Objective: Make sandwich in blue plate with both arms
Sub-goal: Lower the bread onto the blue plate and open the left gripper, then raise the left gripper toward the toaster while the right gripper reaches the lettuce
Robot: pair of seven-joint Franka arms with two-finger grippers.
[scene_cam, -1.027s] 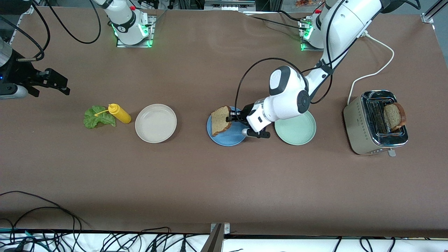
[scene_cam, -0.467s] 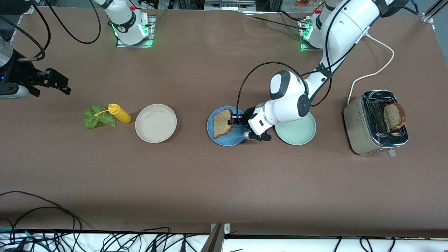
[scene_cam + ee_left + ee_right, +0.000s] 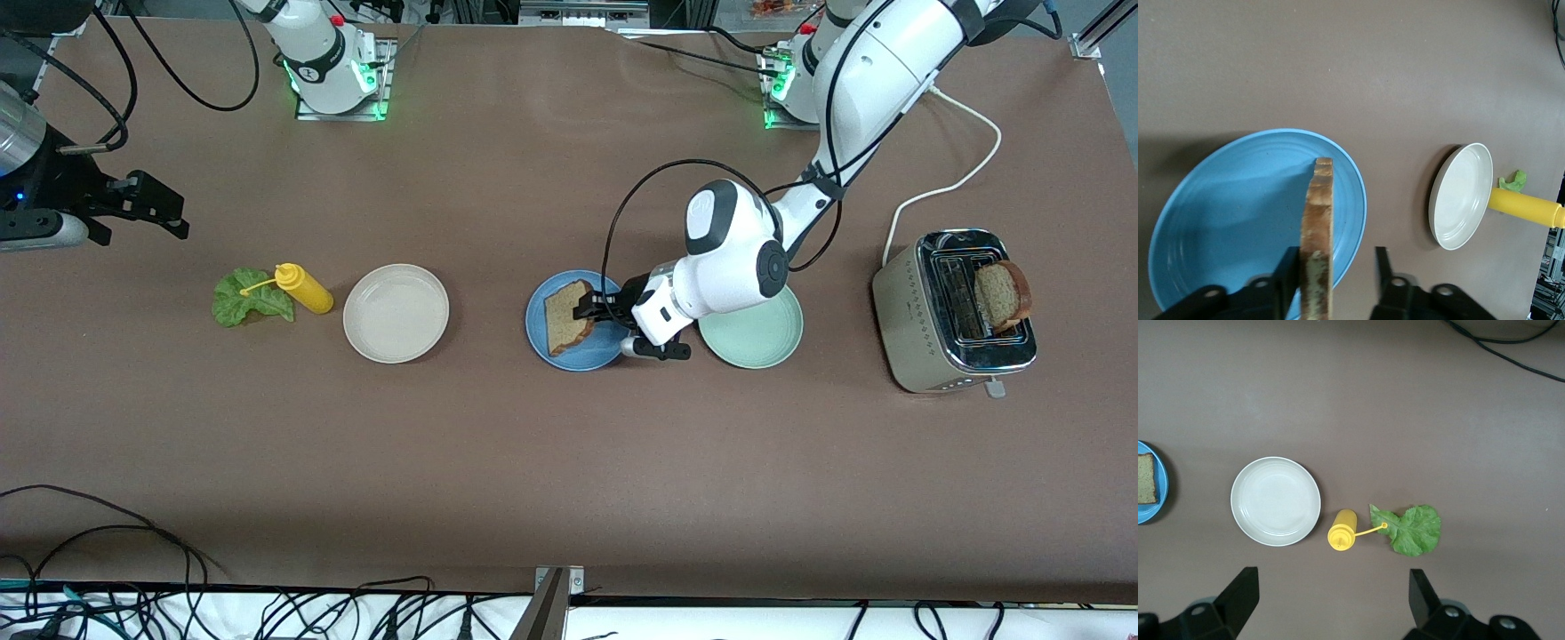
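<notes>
tan bread slice (image 3: 567,317) lies on the blue plate (image 3: 543,336), leaning against 1 finger of the left gripper (image 3: 594,309); its fingers are parted, gripping nothing. right gripper (image 3: 156,211) waits wide open and empty over bare table, above the lettuce leaf (image 3: 242,299) end.
</notes>
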